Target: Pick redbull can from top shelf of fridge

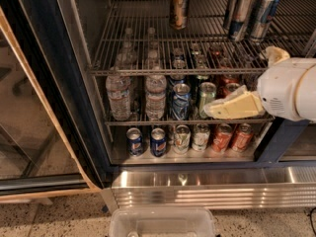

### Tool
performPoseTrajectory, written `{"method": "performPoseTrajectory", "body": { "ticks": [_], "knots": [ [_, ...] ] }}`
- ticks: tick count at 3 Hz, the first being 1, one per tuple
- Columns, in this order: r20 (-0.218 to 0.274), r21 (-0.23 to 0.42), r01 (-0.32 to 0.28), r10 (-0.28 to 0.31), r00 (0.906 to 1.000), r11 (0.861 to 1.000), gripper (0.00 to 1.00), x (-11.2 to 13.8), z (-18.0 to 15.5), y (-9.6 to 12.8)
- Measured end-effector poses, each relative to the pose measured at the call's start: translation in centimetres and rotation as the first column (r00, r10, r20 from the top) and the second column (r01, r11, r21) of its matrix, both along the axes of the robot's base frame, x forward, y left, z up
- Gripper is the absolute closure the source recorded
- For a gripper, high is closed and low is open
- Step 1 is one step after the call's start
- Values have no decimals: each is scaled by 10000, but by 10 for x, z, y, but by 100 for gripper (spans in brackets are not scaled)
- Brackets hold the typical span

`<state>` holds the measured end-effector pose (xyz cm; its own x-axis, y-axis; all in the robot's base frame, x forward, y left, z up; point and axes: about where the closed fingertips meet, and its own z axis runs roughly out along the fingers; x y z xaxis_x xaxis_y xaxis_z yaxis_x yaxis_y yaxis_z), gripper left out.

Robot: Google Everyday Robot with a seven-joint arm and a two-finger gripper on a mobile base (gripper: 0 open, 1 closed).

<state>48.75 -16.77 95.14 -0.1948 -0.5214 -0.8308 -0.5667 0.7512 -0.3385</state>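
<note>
Starting at the bottom centre: a clear plastic bin sits below the dark-blue-framed fridge, probably to receive the pick. At centre right, the cream wedge-shaped end effector hangs in front of the middle rack's soda cans. It doesn't look to be holding anything, and I can't tell how open it is. The tall slim silver-and-blue redbull cans stand upright in the upper right, far back on the silver wire-grid top shelf. That surface is higher, so I'd guess the arm has to lift next.

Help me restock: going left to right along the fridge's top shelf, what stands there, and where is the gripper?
Top shelf: brown-gold can → group of redbull cans. The gripper hangs lower, at the right, before the middle rack.
</note>
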Motion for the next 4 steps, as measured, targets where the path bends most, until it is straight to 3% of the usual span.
{"method": "performPoseTrajectory", "body": {
  "ticks": [1, 2, 3, 4],
  "knots": [
    [156, 365, 315, -321, 9994, 9988, 0, 6, -3, 1],
    [494, 1302, 1209, -1282, 9905, 9841, 0, 18, -6, -10],
    [1256, 2499, 2382, -2753, 9531, 9385, 0, 38, 5, -27],
    [1252, 2491, 2371, -2740, 9535, 9390, 0, 38, 5, -27]
  ]
}}
